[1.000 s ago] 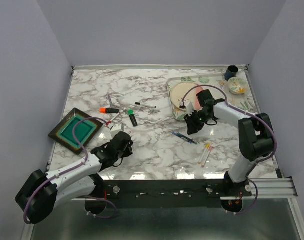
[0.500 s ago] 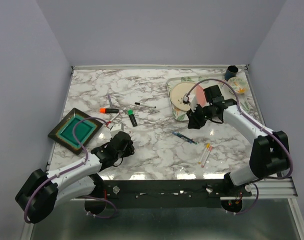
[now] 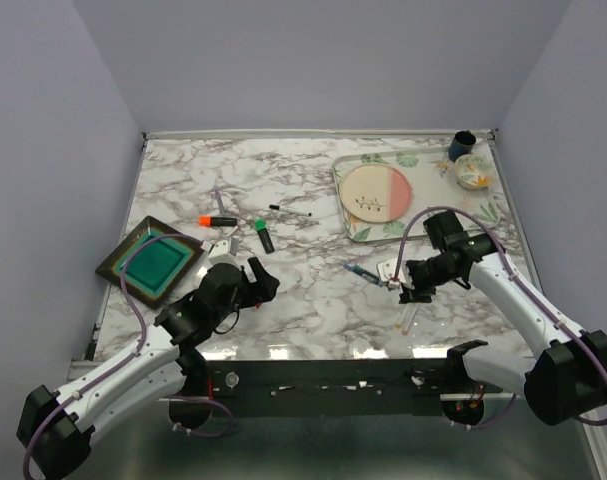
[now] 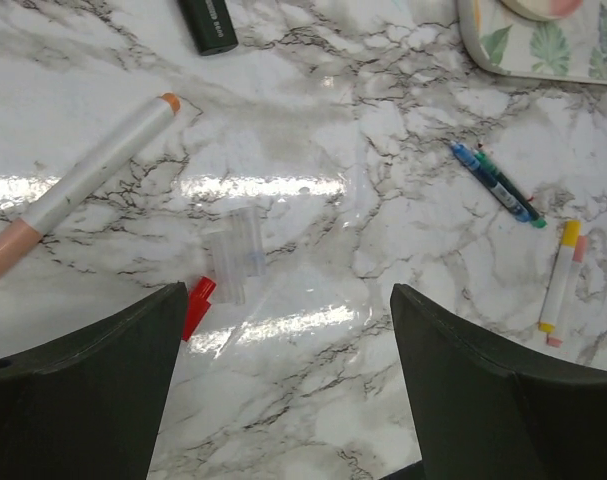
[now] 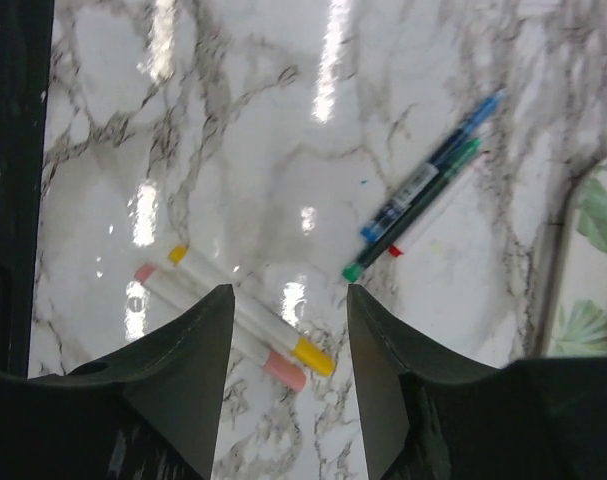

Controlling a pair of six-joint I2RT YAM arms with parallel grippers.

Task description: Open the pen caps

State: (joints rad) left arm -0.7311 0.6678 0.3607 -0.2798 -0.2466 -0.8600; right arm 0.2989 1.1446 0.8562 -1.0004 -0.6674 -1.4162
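With the left tool (image 4: 288, 295) and right tool (image 5: 288, 300) seen spread and empty, the yellow pen cap (image 5: 311, 356) is judged light, stiff, slippery, and best pinched across its sides.

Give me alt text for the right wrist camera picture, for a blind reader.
The right gripper hangs open above a yellow-tipped pen and a pink-tipped pen lying side by side on a marble table. Beyond them lie a blue pen and a green pen together, near a leaf-patterned tray.
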